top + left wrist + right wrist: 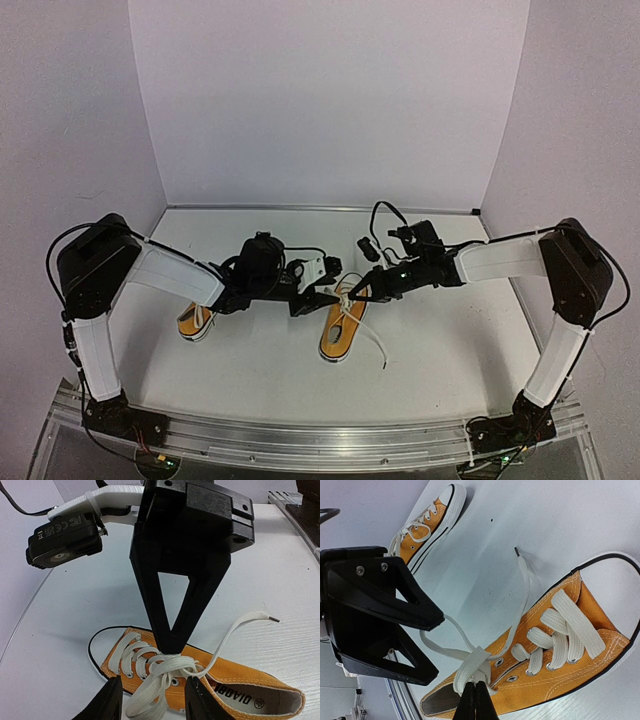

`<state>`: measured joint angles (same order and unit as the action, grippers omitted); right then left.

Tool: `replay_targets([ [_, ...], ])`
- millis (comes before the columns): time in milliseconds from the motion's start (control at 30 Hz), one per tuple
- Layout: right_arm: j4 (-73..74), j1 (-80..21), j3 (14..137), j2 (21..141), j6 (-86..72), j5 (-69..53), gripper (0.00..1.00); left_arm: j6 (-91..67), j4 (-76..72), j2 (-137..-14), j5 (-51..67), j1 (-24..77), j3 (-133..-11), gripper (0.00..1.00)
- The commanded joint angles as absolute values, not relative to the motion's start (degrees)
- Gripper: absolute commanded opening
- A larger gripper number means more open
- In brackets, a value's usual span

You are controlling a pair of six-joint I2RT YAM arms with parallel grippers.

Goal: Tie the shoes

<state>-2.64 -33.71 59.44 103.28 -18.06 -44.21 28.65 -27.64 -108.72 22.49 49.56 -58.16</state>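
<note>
Right gripper pinched together on lace above orange shoe, lower centre, left gripper apart astride that lace, second shoe partly seen at upper left of right wrist view, unseen from left wrist, white worktop beneath.

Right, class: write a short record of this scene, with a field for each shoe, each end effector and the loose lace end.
centre shoe: orange-yellow canvas sneaker with white rubber sole, no bow tied
second shoe: matching orange-yellow canvas sneaker, partly under the left arm, untouched
right end effector: shut on the flat white lace of the centre shoe
left end effector: open, straddling that lace
loose lace end: resting on the white table
</note>
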Motion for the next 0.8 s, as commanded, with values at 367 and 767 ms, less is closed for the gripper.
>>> replay_targets([
  [367,-2.84,-33.54,56.98,98.89,-17.23,-41.99,0.00,25.93,-27.60,-108.14,22.41,48.94,-56.94,0.00],
  [767,-1.63,-32.02,53.79,96.25,-17.31,-38.12,0.00,25.39,-29.20,-106.59,19.41,48.17,-53.96,0.00],
])
